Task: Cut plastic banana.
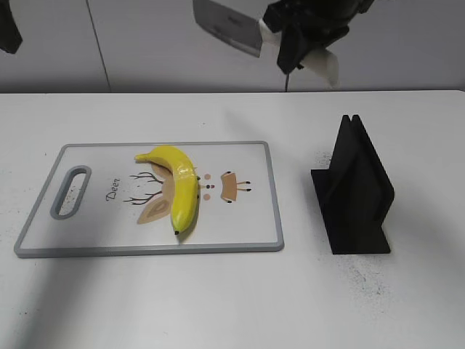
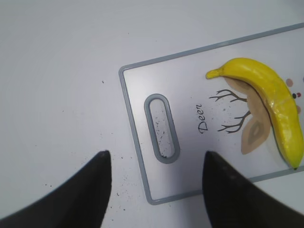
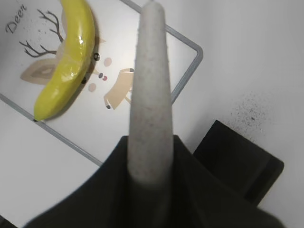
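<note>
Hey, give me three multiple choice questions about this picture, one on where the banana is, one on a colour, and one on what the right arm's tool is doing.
1. Where does the yellow plastic banana lie?
A. on the white cutting board with the grey rim
B. on the bare table
C. in the stand

2. What colour is the angular knife stand to the right of the board?
A. white
B. black
C. yellow

3. What is the state of the right tool?
A. open and empty
B. shut on the banana
C. shut on the pale-handled knife

Answers: 1 A, the banana rests across the deer drawing printed on the board. 2 B, the stand is black against the white table. 3 C, the right wrist view shows the knife's pale handle gripped in the tool, and the exterior view shows the grey blade held up above the table.
</note>
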`<act>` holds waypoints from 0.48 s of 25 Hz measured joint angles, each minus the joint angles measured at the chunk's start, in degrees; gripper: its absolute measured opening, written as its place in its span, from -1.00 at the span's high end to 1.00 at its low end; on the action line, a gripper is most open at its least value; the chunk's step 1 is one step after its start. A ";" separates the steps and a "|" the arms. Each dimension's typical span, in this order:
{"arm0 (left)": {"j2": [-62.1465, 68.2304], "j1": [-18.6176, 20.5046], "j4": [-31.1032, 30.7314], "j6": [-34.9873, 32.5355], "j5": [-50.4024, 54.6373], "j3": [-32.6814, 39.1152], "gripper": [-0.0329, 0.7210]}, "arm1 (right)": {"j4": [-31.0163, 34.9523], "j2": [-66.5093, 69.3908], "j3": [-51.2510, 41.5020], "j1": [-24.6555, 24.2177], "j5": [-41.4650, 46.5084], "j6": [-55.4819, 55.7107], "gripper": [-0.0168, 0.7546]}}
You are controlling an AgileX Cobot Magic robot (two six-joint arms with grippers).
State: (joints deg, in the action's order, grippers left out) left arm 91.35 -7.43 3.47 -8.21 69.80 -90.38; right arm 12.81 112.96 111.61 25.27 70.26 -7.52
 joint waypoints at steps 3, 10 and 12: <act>-3.92 0.02 0.06 0.57 0.00 4.66 -0.63 | 0.00 -4.71 -2.82 0.00 -0.05 4.62 0.54; -16.33 0.02 -1.01 0.82 0.07 21.19 -0.63 | 0.00 -19.29 -20.51 0.00 -0.50 7.90 0.54; -20.49 0.02 -1.33 0.88 0.15 26.50 -0.63 | -0.21 -24.40 -26.43 0.00 -2.42 8.66 0.54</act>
State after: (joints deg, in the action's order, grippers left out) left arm 70.86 -7.41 2.14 -7.34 69.95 -63.88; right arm 12.60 88.56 85.18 25.27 67.84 1.14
